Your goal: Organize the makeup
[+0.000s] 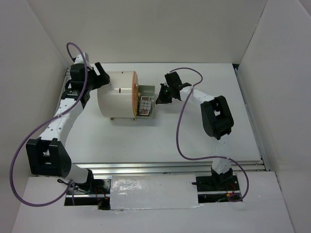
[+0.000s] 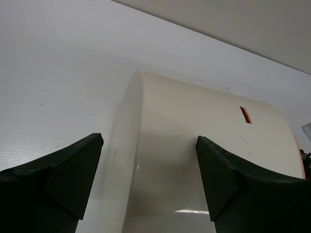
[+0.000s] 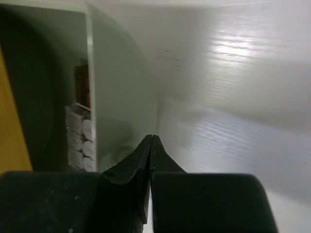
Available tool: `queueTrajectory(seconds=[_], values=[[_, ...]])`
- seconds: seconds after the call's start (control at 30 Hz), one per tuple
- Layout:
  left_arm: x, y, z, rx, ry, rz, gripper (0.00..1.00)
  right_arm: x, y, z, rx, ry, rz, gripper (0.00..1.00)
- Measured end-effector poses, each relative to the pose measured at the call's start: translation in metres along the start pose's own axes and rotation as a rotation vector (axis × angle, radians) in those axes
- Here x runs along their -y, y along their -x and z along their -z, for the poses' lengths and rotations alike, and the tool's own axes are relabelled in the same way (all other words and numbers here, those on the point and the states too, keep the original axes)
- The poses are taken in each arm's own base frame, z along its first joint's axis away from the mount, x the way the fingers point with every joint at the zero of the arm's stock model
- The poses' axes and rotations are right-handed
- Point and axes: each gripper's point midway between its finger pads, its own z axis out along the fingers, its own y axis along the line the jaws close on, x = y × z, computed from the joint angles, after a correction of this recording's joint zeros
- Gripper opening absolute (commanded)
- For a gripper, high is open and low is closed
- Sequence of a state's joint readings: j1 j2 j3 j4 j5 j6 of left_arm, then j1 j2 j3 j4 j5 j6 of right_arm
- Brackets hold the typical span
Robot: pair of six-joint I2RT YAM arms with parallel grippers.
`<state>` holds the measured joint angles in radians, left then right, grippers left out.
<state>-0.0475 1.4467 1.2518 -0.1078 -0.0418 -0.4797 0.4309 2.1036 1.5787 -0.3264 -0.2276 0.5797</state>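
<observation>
The makeup (image 1: 145,106) lies in an open drawer (image 1: 148,91) pulled out to the right of a cream cylindrical box (image 1: 115,94) with an orange face. In the right wrist view, white round items (image 3: 80,138) and a brown palette (image 3: 81,87) show inside the drawer wall (image 3: 90,73). My right gripper (image 1: 160,98) is shut with nothing between its fingers, its tips (image 3: 152,141) close to the drawer's outer end. My left gripper (image 1: 101,76) is open at the box's far left end, with one finger over the cream box (image 2: 194,145) and the other out past that end.
The box lies on its side on the white table (image 1: 146,141), with a small red mark (image 2: 245,115) on its shell. White walls enclose the table at the back and sides. A metal rail (image 1: 170,167) runs along the near edge.
</observation>
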Motion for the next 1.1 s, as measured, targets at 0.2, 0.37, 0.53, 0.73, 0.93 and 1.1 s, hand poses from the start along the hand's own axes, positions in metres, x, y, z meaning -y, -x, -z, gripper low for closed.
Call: queueTrajectory(seconds=[0.2, 0.37, 0.53, 0.73, 0.93, 1.1], values=[[0.001, -0.001, 0.001, 0.002, 0.011, 0.008, 0.92, -0.027, 0.003, -0.003, -0.006, 0.083, -0.009, 0.05], [0.003, -0.003, 0.0, 0.005, 0.013, 0.018, 0.92, -0.041, 0.012, -0.011, -0.007, 0.127, -0.016, 0.06], [0.006, -0.004, 0.001, 0.007, 0.01, 0.014, 0.92, -0.043, 0.011, -0.029, -0.03, 0.151, -0.033, 0.06], [0.008, -0.006, 0.004, 0.006, 0.007, 0.012, 0.93, -0.047, -0.001, -0.041, -0.072, 0.185, -0.078, 0.07], [0.009, -0.006, 0.006, 0.01, 0.009, 0.014, 0.93, -0.077, 0.001, -0.04, -0.066, 0.299, -0.105, 0.09], [0.01, -0.006, 0.007, 0.012, 0.012, 0.012, 0.94, -0.093, 0.001, -0.044, -0.076, 0.358, -0.121, 0.1]])
